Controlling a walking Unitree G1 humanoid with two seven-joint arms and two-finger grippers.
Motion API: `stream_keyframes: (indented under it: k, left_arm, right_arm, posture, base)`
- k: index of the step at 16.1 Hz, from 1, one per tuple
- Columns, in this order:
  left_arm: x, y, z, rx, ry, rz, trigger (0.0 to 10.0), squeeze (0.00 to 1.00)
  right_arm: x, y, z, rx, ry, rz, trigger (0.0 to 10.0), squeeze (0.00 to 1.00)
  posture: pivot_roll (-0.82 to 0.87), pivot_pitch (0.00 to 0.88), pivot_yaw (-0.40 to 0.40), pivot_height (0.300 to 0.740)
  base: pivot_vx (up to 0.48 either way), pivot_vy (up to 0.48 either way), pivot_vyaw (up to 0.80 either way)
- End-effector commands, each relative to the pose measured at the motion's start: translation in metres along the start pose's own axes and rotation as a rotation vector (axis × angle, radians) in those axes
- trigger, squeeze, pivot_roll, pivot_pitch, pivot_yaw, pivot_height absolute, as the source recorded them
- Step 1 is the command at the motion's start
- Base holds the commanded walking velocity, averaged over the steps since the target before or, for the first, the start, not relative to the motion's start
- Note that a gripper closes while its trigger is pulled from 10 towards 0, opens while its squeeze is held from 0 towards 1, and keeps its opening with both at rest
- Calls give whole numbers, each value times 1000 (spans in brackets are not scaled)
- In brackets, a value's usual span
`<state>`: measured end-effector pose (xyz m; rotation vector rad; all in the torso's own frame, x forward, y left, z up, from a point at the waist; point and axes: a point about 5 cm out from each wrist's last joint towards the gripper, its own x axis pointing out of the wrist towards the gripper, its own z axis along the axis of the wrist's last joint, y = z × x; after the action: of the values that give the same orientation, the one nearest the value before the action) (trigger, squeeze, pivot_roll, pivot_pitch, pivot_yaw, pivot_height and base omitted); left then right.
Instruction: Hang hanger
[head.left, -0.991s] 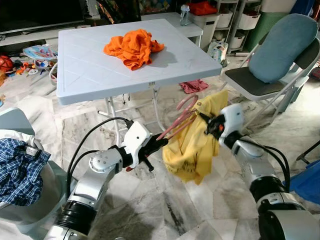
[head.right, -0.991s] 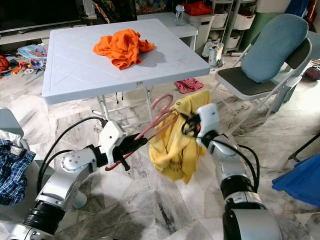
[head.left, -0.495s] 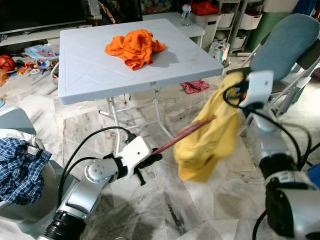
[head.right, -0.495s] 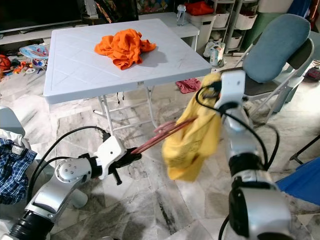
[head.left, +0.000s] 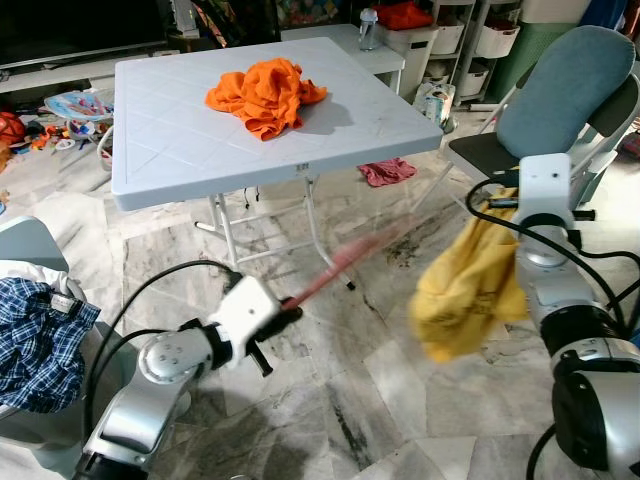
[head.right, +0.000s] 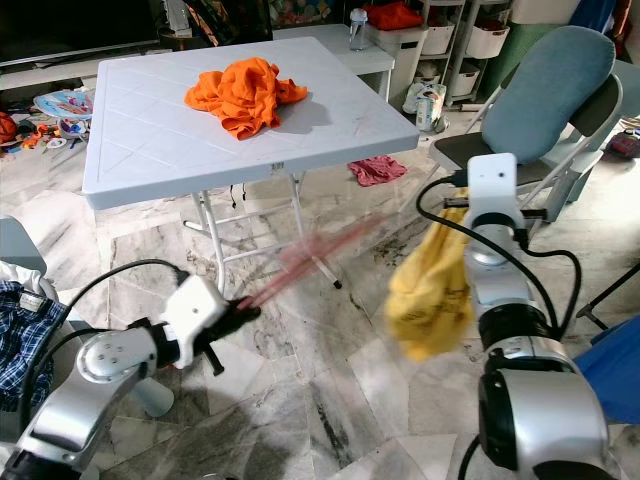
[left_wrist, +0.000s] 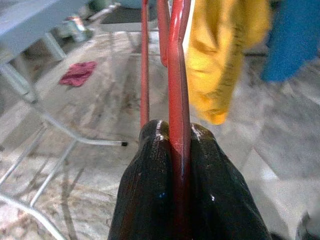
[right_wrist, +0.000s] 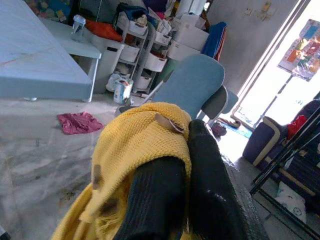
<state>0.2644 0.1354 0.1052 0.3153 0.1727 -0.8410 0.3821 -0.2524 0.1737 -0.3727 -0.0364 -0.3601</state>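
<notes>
**Inspector:** Two grippers in work, I take it. State of each?

**Operator:** From my station, the left gripper (left_wrist: 170, 165) is clamped on the red hanger (left_wrist: 177, 75); its two black fingers (left_wrist: 145, 200) press the wire between them. I see the hanger reaching forward and up from that gripper, above table height in front of the table, motion-blurred in the head views. The right gripper (right_wrist: 187, 150) is closed on the yellow garment (head.left: 468, 295), which hangs from it in a bunch, clear of the floor.

**Inspector:** Is the garment on the hanger?

**Operator:** No. They are well apart, the hanger on my left, the garment on my right near the folding chair (head.left: 560, 120).

**Inspector:** Surface and surroundings?

**Operator:** Marble-patterned tile floor (head.left: 340, 400), grey-veined. A pale folding table (head.left: 180, 140) stands ahead with an orange cloth (head.left: 265, 95) crumpled on top. A small pink cloth (head.left: 388, 172) lies on the floor beyond the table's legs. The chair carries a blue cushion (head.left: 565, 85) against its back. A blue checked cloth (head.left: 35, 340) sits at my far left. Storage shelves with bins (head.left: 460, 40) and scattered toys (head.left: 60, 110) line the rear.
</notes>
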Motion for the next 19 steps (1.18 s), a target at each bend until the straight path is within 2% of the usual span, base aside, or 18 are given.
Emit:
stream_keyframes:
  k: [1,2,3,4,5,6,8,9,10,11,13,14,15,16,19]
  left_arm:
    - [0,3,8,-21,-41,49,0,0]
    - [1,7,11,-41,-61,120,0,0]
    - [4,13,16,-74,-103,267,4314,0]
    - [8,15,20,-101,-116,368,10000,0]
    - [10,14,21,-125,-129,398,10000,0]
    - [7,19,37,-91,-231,554,10000,0]
    - [9,8,58,-121,-336,591,10000,0]
    - [12,4,58,-115,-337,591,10000,0]
    - [13,3,56,-148,-335,599,10000,0]
    - [13,5,53,-232,-336,634,10000,0]
    - [13,7,53,-269,-364,641,10000,0]
    - [8,15,56,-262,-380,689,10000,0]
    - [8,17,56,-259,-377,694,10000,0]
    - [7,18,54,-262,-374,701,10000,0]
    - [6,18,48,-304,-357,722,10000,0]
  right_arm:
    - [0,-2,-3,22,15,-2,0,0]
    - [-2,1,-7,54,32,18,0,0]
    - [-7,8,-11,98,21,84,0,0]
    - [-14,21,-10,187,-19,213,0,0]
    - [-17,24,-10,184,-41,256,0,0]
    - [-24,28,-13,173,-67,333,0,0]
    - [-30,28,-11,244,-104,416,0,0]
    - [-31,29,-7,257,-126,437,0,0]
    - [-33,33,-1,275,-153,467,0,0]
    - [-35,40,5,291,-176,494,0,0]
    - [-38,47,11,309,-197,532,39,0]
    - [-43,59,22,334,-233,591,3922,0]
    - [-43,61,24,344,-238,598,6510,0]
    - [-45,62,27,358,-243,605,10000,0]
    - [-47,65,28,368,-244,618,10000,0]
  posture:
    - [-29,0,-35,740]
    - [-29,0,-35,740]
    - [-28,0,-36,740]
    - [-28,0,-36,740]
    - [-29,0,-36,740]
    - [-33,0,-34,740]
    - [-39,0,-26,740]
    - [-43,0,-23,740]
    - [-49,0,-19,740]
    - [-47,0,-17,740]
    - [-44,0,-16,740]
    - [-38,0,-17,740]
    - [-35,0,-18,740]
    - [-33,0,-20,740]
    - [-35,0,-22,740]
  base:
    - [0,0,0]
    - [0,0,0]
    - [0,0,0]
    - [0,0,0]
    - [0,0,0]
    - [0,0,0]
    - [0,0,0]
    - [0,0,0]
    - [0,0,0]
    - [0,0,0]
    - [0,0,0]
    - [0,0,0]
    - [0,0,0]
    - [0,0,0]
    - [0,0,0]
